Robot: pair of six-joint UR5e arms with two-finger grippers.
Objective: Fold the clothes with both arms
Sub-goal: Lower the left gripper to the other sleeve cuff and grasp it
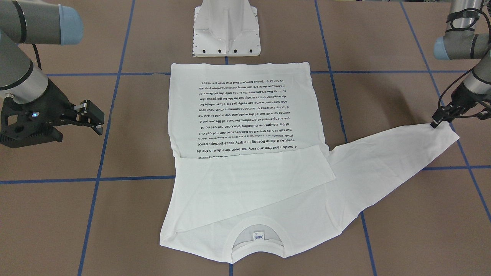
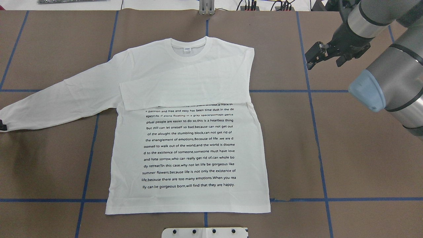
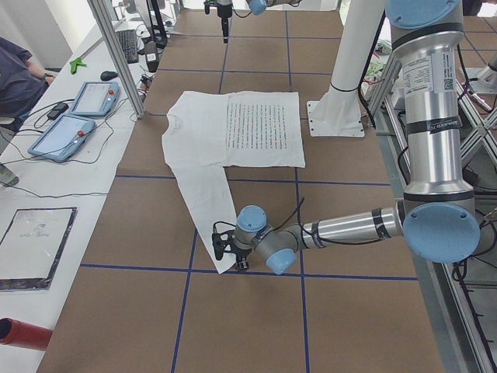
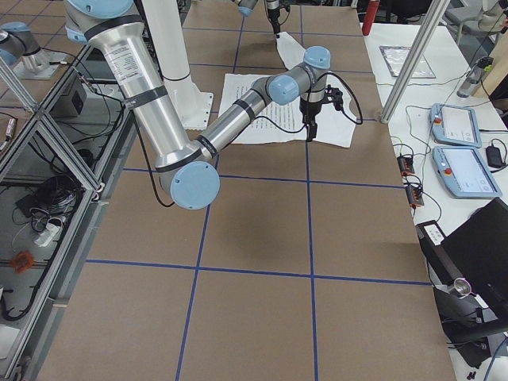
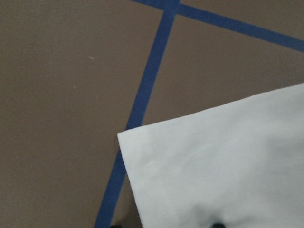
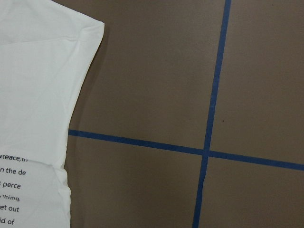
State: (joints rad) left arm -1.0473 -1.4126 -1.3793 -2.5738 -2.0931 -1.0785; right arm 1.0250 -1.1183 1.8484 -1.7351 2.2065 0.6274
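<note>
The white long-sleeved shirt (image 2: 188, 145) lies flat on the brown table, black text facing up and its neck (image 2: 190, 49) toward the far side. One sleeve (image 2: 185, 89) is folded across the chest. The other sleeve (image 2: 56, 99) stretches out flat toward my left. My left gripper (image 1: 437, 122) sits low at that sleeve's cuff (image 1: 447, 134), its fingers still apart and closing on the cuff's corner. The left wrist view shows the cuff (image 5: 218, 171) close up on the table. My right gripper (image 2: 324, 64) hovers open beside the folded shoulder, holding nothing and apart from the cloth.
The white pedestal base (image 1: 226, 34) stands just behind the shirt's hem. Blue tape lines (image 2: 317, 132) grid the brown table. In the exterior left view, two tablets (image 3: 78, 116) and a seated person (image 3: 15, 78) are at a side bench.
</note>
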